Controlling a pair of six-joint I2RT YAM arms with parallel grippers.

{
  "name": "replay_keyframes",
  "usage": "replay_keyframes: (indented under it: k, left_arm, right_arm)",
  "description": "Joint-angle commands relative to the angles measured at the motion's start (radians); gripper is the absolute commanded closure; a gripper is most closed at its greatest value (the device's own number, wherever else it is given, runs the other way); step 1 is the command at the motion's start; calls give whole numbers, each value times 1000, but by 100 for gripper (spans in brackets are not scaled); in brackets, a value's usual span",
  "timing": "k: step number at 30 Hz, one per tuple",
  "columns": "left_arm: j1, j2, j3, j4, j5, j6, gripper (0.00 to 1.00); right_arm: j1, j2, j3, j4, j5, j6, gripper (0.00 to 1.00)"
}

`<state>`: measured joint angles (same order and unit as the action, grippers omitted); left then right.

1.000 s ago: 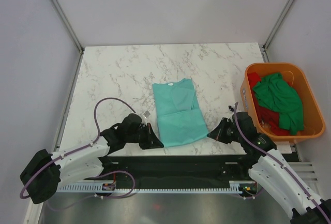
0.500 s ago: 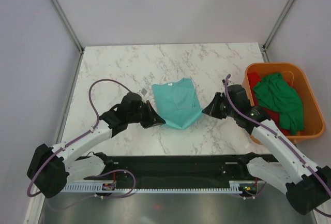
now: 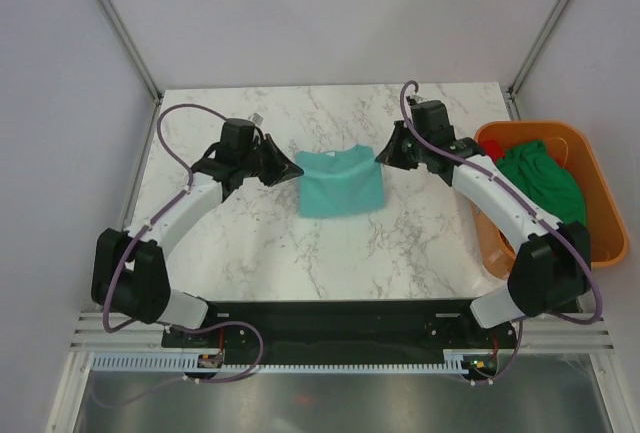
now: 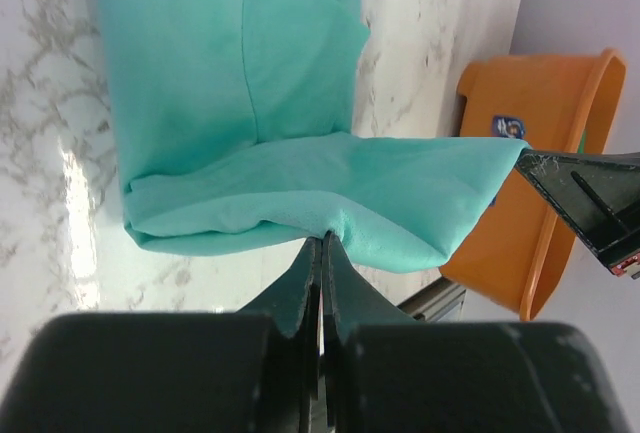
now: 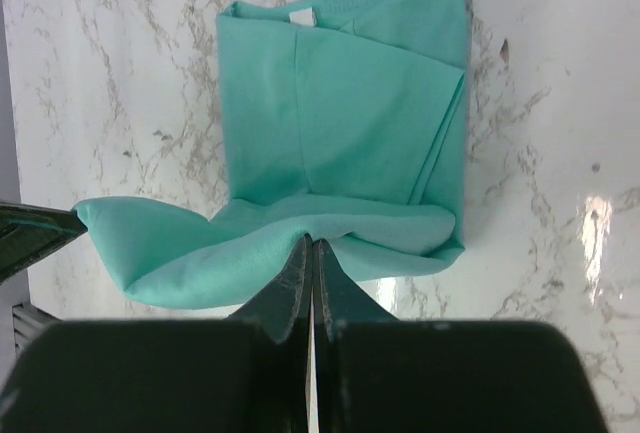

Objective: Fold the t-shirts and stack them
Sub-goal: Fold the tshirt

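A light teal t-shirt (image 3: 340,185) lies in the middle of the marble table, its near half folded up and over toward the collar. My left gripper (image 3: 297,166) is shut on the left corner of the lifted hem (image 4: 322,238). My right gripper (image 3: 380,156) is shut on the right corner (image 5: 310,243). Between them the hem hangs well above the shirt's far part (image 5: 340,103). A dark green t-shirt (image 3: 545,185) lies crumpled in the orange tub, with a red one (image 3: 492,154) showing under it.
The orange plastic tub (image 3: 530,131) stands at the table's right edge, close behind my right arm. Grey walls and metal frame posts (image 3: 115,23) enclose the table on three sides. Bare marble (image 3: 240,243) lies in front of the shirt.
Both grippers have carried the teal shirt's near hem away from the front edge and over toward the collar, halving the shirt's length. Both arms have stretched far out over the table.
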<state>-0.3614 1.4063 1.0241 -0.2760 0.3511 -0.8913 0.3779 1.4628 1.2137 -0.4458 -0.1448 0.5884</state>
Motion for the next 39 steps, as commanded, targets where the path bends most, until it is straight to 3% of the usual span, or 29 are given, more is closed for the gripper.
replay_keyframes:
  k: [1, 11, 22, 30, 37, 39]
  left_arm:
    - [38, 104, 112, 3, 46, 87, 98]
    - [105, 402, 413, 8, 97, 147, 98]
    - [179, 607, 577, 8, 124, 101, 98]
    - [203, 879, 908, 11, 232, 112, 98]
    - [202, 1091, 1160, 14, 331, 152, 73]
    - [202, 1108, 1212, 17, 336, 176, 59]
  right_arm:
    - [-42, 89, 111, 50, -42, -47, 100]
    - [-82, 350, 315, 113, -121, -87, 100]
    - [-116, 541, 495, 134, -131, -98, 100]
    - [-132, 697, 618, 160, -121, -87, 99]
    - [-165, 794, 659, 186, -72, -53, 98]
    - [-171, 814, 655, 208, -72, -45, 95]
